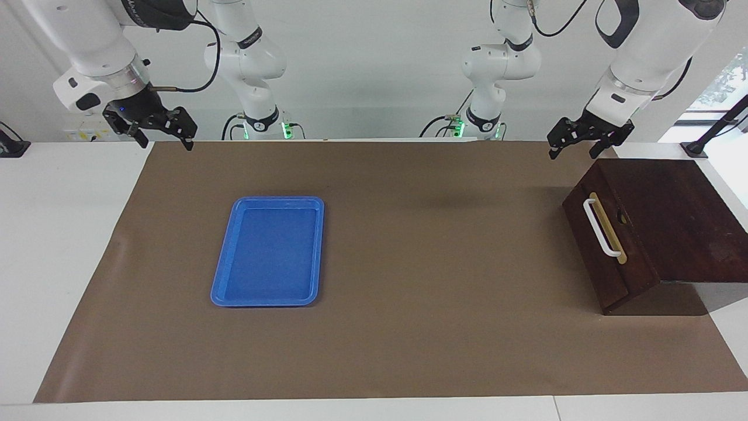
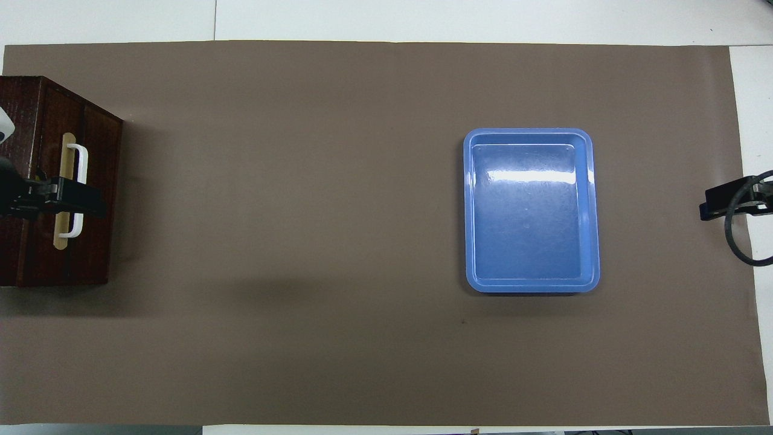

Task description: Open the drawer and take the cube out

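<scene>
Brown paper is spread across the desk (image 1: 70, 234), where the shut drawer (image 1: 602, 251), its handle (image 1: 602, 228) running away from the robots, is overhung by the open, empty left hand (image 1: 574, 146); the right hand (image 1: 158, 131) is held open well apart, and the cube is unseen.

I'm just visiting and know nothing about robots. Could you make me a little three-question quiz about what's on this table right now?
1. True or false: the drawer is shut.
2. Which arm's gripper hangs in the air closer to the drawer's white handle: A) left gripper, B) right gripper?
3. Fill in: the blue tray holds ____.

Key
1. True; its front sits flush with the wooden box, and no cube shows.
2. A; both grippers are open and hold nothing.
3. Nothing.
</scene>
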Controlling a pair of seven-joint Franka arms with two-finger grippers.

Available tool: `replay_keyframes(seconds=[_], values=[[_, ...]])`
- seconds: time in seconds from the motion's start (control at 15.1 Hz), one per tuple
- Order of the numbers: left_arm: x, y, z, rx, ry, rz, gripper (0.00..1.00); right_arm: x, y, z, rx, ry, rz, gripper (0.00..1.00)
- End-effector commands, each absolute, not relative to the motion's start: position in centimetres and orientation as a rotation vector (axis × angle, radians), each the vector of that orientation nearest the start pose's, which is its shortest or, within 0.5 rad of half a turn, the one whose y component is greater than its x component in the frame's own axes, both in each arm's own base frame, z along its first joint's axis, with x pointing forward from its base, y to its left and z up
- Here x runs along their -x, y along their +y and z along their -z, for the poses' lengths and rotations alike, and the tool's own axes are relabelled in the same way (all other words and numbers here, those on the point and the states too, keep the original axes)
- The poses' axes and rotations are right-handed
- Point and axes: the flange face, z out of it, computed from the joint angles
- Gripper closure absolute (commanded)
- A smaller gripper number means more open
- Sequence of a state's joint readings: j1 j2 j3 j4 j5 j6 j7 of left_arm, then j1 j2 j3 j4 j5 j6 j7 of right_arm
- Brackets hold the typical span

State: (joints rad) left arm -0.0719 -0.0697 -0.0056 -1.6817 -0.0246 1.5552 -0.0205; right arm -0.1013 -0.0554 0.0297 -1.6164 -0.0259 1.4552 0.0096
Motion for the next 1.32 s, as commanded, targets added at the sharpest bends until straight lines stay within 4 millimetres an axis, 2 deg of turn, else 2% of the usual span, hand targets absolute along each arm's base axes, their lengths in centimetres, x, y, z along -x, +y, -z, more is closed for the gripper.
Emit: replay_keyframes(seconds=[0.0,0.2,0.4,0.59,0.73,0.92,1.06,1.25], values=[[-52.2,-4.3,-60.0,3.147,0.110,-0.042,0.00,-52.1,-4.6,-62.7,3.161,0.129,-0.148,0.00],[-51.8,-4.4,-59.1,3.147,0.112,-0.032,0.00,-52.1,-4.5,-62.7,3.161,0.129,-0.148,0.00],[-52.4,-4.2,-57.9,3.143,0.098,-0.056,0.00,-52.0,-4.6,-62.7,3.161,0.129,-0.150,0.00],[-53.1,-4.0,-55.9,3.035,0.142,-0.008,0.00,-52.1,-4.4,-62.6,3.161,0.134,-0.152,0.00],[-54.0,-3.9,-54.1,2.982,0.171,0.015,0.00,-52.0,-4.3,-62.5,3.161,0.134,-0.155,0.00],[-56.0,-4.5,-50.0,2.878,0.228,0.027,0.00,-52.0,-4.0,-62.5,3.162,0.124,-0.157,0.00],[-57.2,-4.1,-48.0,2.821,0.252,0.043,0.00,-52.0,-4.1,-62.5,3.161,0.127,-0.157,0.00],[-57.7,-3.5,-45.5,2.826,0.269,0.101,0.00,-52.0,-3.8,-62.5,3.162,0.122,-0.157,0.00]])
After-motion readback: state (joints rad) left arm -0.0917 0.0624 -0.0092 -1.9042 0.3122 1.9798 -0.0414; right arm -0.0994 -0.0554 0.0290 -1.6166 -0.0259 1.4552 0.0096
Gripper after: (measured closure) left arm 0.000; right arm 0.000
